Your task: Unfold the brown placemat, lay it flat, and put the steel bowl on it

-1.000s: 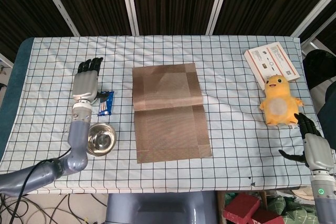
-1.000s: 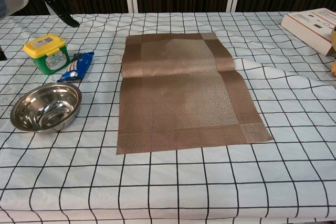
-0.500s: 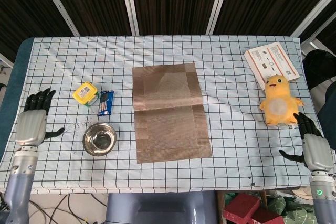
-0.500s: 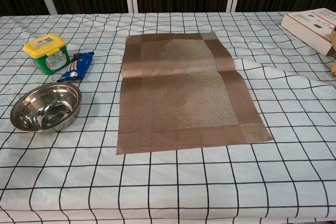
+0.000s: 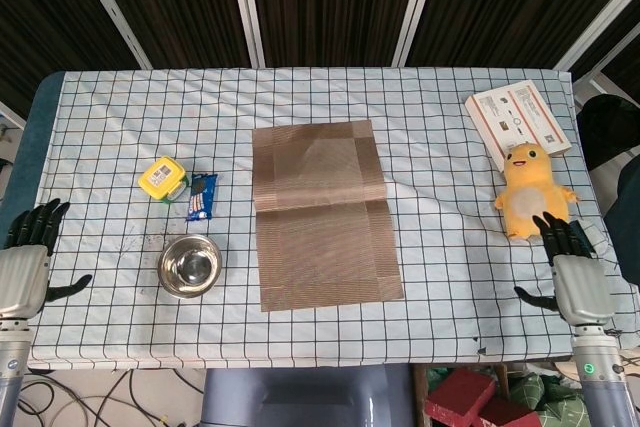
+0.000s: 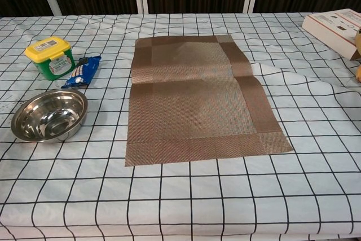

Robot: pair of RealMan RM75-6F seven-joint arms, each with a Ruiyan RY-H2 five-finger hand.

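The brown mat (image 5: 325, 214) lies open and flat in the middle of the table (image 5: 440, 107), with one crease across it, the same as before. The steel bowl (image 5: 189, 265) sits on the cloth to the left of the mat, not touching it, and it has not moved. The left hand (image 5: 24, 272) has gone far away from the bowl, all the way to the near left edge, and is at about the same height as half a second ago. Its fingers are spread apart and hold nothing. The right hand (image 5: 573, 274) has moved a little to the left, at the near right edge just below the yellow toy (image 5: 530, 195). Its fingers are apart too, holding nothing. The yellow tub (image 5: 163, 178) and blue packet (image 5: 201, 197) stay beyond the bowl.
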